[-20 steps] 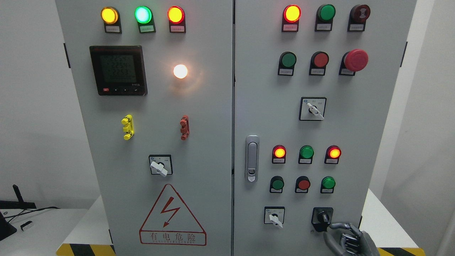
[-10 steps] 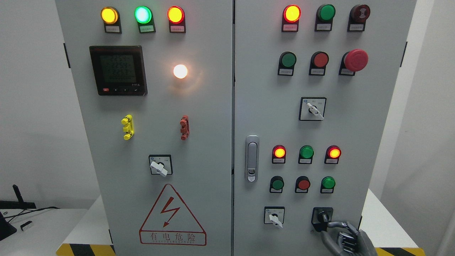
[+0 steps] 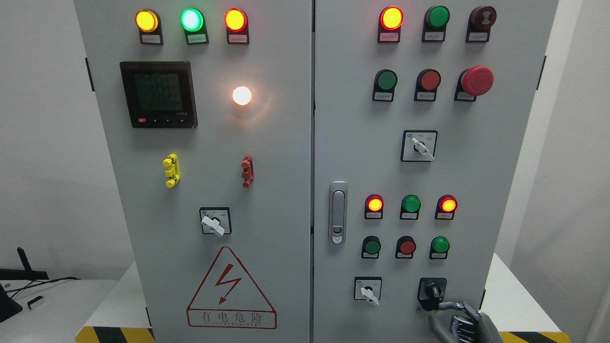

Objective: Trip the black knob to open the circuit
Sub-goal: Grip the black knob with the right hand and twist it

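A single head-mounted camera is viewing the scene, facing straight ahead and slightly downward at the grey two-door metal control cabinet (image 3: 267, 157). The camera is standing near, so the cabinet is filling most of the frame. White walls are showing at the left and right edges. No second view is available for overlap.

R hand (image 3: 464, 324) fingers (image 3: 450, 305) just below black knob (image 3: 432, 290).

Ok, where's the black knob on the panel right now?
In the head view, the black knob sits at the lower right of the right door, right of a white selector switch, with the right robot hand just below it.
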You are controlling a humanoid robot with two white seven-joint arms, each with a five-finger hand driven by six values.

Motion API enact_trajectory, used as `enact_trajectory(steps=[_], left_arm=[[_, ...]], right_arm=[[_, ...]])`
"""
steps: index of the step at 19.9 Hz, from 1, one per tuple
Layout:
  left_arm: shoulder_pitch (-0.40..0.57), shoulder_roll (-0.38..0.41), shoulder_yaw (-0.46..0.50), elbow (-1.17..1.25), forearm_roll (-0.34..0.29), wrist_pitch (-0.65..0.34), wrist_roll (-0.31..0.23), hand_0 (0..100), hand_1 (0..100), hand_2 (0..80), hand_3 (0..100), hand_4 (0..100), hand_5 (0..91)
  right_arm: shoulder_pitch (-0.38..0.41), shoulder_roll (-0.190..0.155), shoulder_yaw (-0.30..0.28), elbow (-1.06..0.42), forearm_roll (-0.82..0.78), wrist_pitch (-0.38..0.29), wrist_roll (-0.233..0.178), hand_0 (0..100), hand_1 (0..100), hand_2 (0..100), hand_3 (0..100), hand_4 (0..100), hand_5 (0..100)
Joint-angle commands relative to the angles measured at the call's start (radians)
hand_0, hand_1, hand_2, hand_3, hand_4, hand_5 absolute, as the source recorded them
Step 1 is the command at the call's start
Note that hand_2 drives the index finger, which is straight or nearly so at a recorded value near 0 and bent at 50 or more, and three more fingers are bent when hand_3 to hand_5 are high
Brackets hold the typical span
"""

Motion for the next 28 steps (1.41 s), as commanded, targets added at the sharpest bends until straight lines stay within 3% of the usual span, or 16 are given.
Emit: enact_trajectory(steps=[1,6,11,28], left_arm=[[0.0,0.0,0.0,0.0,-0.031,0.001,0.0,12,39,0.0,0,0,0.0],[0.0,0.0,0.0,0.0,-0.031,0.001,0.0,12,39,0.0,0,0,0.0],[0.0,0.0,0.0,0.0,-0.031,0.001,0.0,12,39,0.0,0,0,0.0],[0.0,0.0,0.0,0.0,-0.031,0.001,0.0,12,39,0.0,0,0,0.0]], right_arm=[[0.0,0.003,0.001,-0.014,0.001,0.002,0.001,28,78,44,100,100,96],[-0.003,0.004,0.006,-0.022,0.001,0.005,-0.001,28,78,44,100,100,96],[-0.003,0.004,0.045,-0.034,0.001,0.005,-0.024,28,78,44,100,100,96],[-0.004,0.032,0.07,-0.043,-0.007,0.014,-0.024,28,78,43,100,100,95]])
